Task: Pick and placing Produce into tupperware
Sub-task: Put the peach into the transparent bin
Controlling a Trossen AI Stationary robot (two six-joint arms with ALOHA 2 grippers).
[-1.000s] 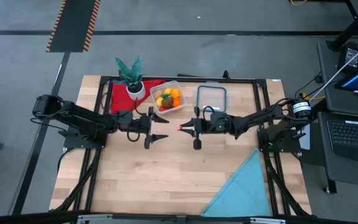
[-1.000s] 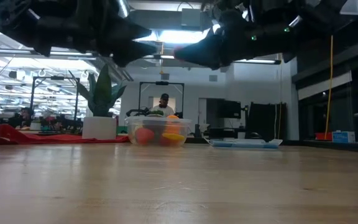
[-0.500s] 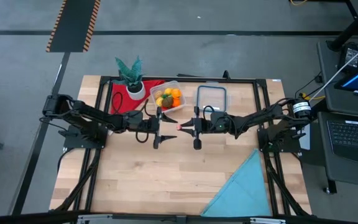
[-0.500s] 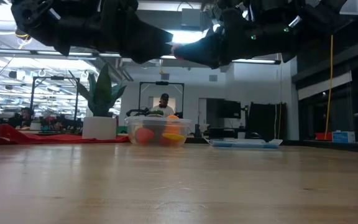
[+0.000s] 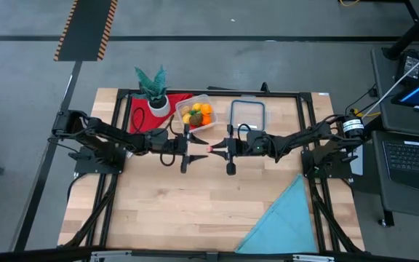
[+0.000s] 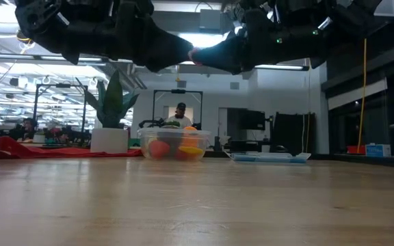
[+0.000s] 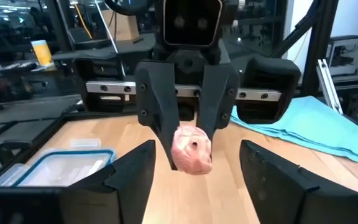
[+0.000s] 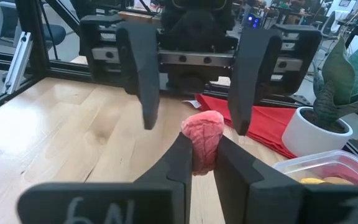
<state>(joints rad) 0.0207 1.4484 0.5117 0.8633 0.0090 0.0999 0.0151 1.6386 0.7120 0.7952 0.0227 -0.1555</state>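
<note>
High view: left gripper [image 5: 193,148] and right gripper [image 5: 215,148] meet tip to tip above the table [image 5: 195,211]; a pink produce piece [image 5: 210,148] sits between them. Tupperware [image 5: 197,113], holding several produce items, lies just beyond the left gripper, lid [image 5: 248,115] beyond the right.

Low view: both grippers hang high above the tupperware [image 6: 174,144].

Left wrist view: left fingers [image 7: 129,180] spread wide, flanking the pink piece [image 7: 192,149] without touching.

Right wrist view: right fingers [image 8: 178,163] pinch the pink piece [image 8: 202,137]; potted plant [image 8: 328,112] and red cloth [image 8: 263,121] beyond.
</note>
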